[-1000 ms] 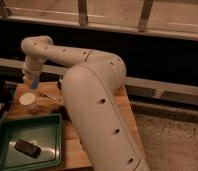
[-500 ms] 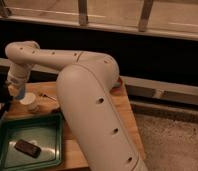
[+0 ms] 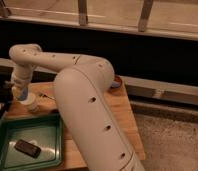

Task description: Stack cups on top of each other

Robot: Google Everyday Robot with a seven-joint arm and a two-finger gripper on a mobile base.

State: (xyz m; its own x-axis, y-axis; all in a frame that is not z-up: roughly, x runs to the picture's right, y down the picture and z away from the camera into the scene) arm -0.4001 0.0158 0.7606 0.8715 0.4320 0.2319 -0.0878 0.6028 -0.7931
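Cups: light-blue cup (image 3: 23, 94) directly above white cup (image 3: 31, 103), the two touching or nearly so; cannot tell whether nested.
White cup: upright on the wooden counter (image 3: 119, 107), near its left rear part, just behind the far rim of the green tray (image 3: 4, 131).
Light-blue cup: at the tip of the claw (image 3: 20, 93), only partly showing below the wrist.
Claw: low over the white cup at the left of the counter, pointing down; opening to release the light-blue cup, though fingers mostly hidden by the wrist.
Arm: large white link (image 3: 92, 115) filling the middle foreground, covering much of the counter; upper link running left to an elbow (image 3: 26, 55), then down to the claw.
Green tray: front left of the counter, just beside the white cup; dark flat object (image 3: 27, 148) lying inside it, near the front left.
Reddish bowl: only an edge (image 3: 116, 82) showing behind the arm at the right rear of the counter, well apart from the cups.
Thin object: small pale item (image 3: 48, 96) lying on the counter just right of the white cup, too blurred to name.
Obstruction: arm link hiding the middle of the counter and most of the bowl.
Surroundings: dark wall behind, railing above (image 3: 82, 12), speckled floor (image 3: 177, 142) to the right.
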